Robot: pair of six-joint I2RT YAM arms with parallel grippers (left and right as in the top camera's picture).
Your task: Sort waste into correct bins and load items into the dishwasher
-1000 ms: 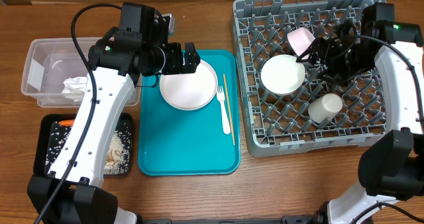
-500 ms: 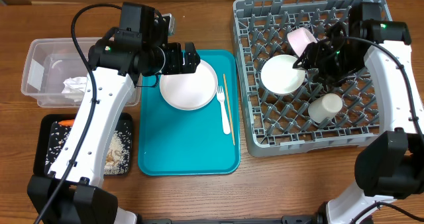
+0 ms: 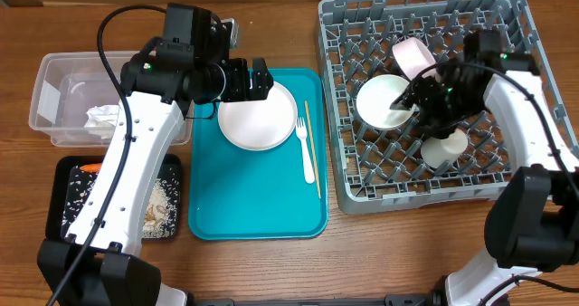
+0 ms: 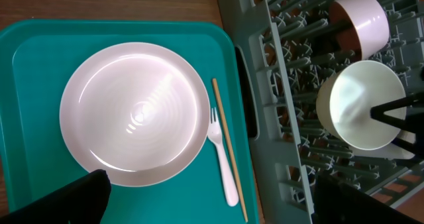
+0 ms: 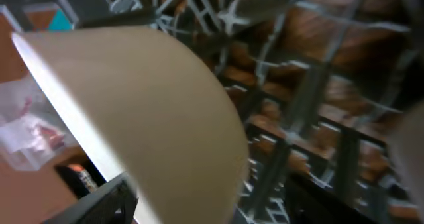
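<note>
Left pincer point(image 3: 262, 80) hangs wide open above the pale plate point(image 3: 258, 118) on the teal tray point(image 3: 253, 197), left of the dish rack point(image 3: 425, 200). Right pincer point(image 3: 410, 96) meets the white bowl point(image 3: 380, 107) inside the rack; whether it grips the bowl I cannot tell.

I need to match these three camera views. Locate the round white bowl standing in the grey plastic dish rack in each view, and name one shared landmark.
Overhead: the round white bowl is right of centre, in the rack's left half.
Left wrist: the bowl is at the right edge, mid-height.
Right wrist: the bowl fills the left and centre, very close.
Shared landmark: the grey plastic dish rack lattice.
</note>
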